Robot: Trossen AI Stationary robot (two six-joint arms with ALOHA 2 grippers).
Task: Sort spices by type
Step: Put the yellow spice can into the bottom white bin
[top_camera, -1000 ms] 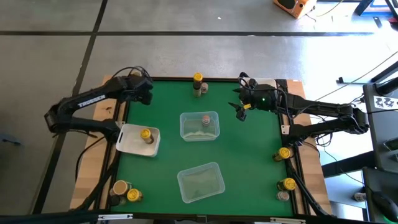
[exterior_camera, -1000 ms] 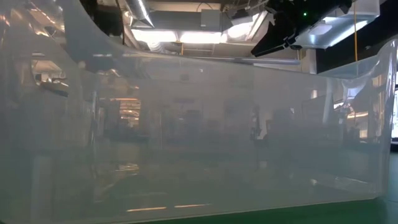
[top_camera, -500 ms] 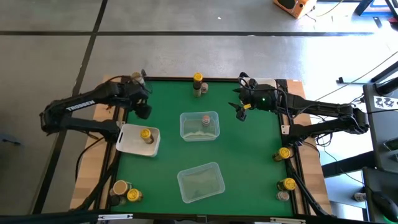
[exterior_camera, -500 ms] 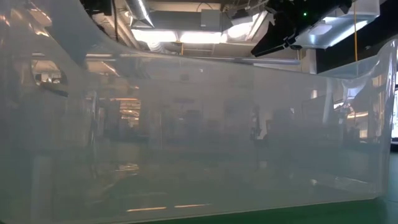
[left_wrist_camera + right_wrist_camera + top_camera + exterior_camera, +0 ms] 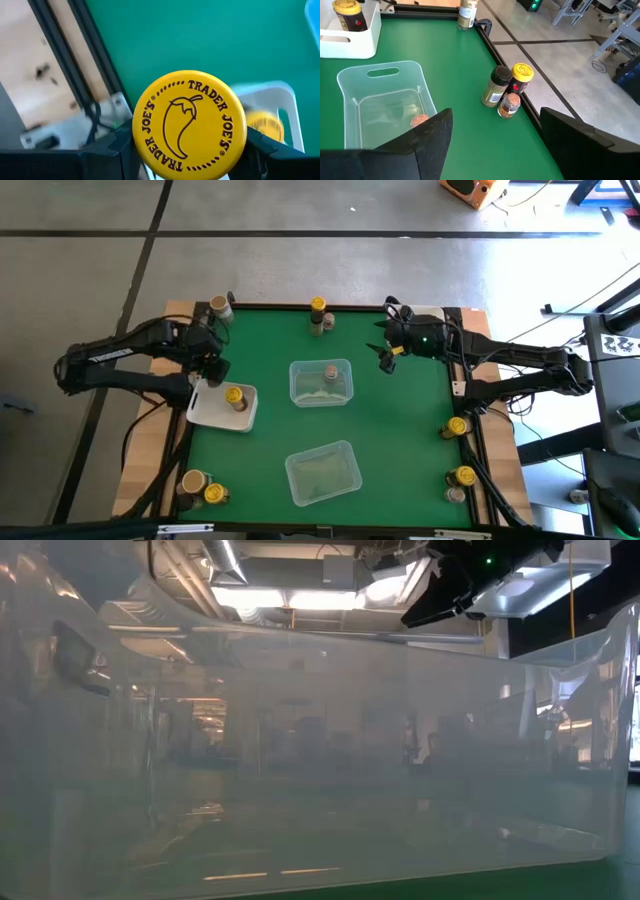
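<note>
In the white tray (image 5: 205, 408), one yellow-lidded jar (image 5: 235, 397).

The green table (image 5: 400, 430) is being viewed from straight above. The left gripper (image 5: 212, 368) is being held over the table's left edge, just beside the white tray (image 5: 205, 408), in which 1 yellow-lidded jar (image 5: 235, 397) is standing. The right gripper (image 5: 388, 356) is being held above the mat, right of the far clear tub (image 5: 321, 383), where 1 pinkish-lidded jar (image 5: 330, 372) is sitting. The near clear tub (image 5: 322, 472) is lying below it. More jars are being kept at the corners and the far edge.
</note>
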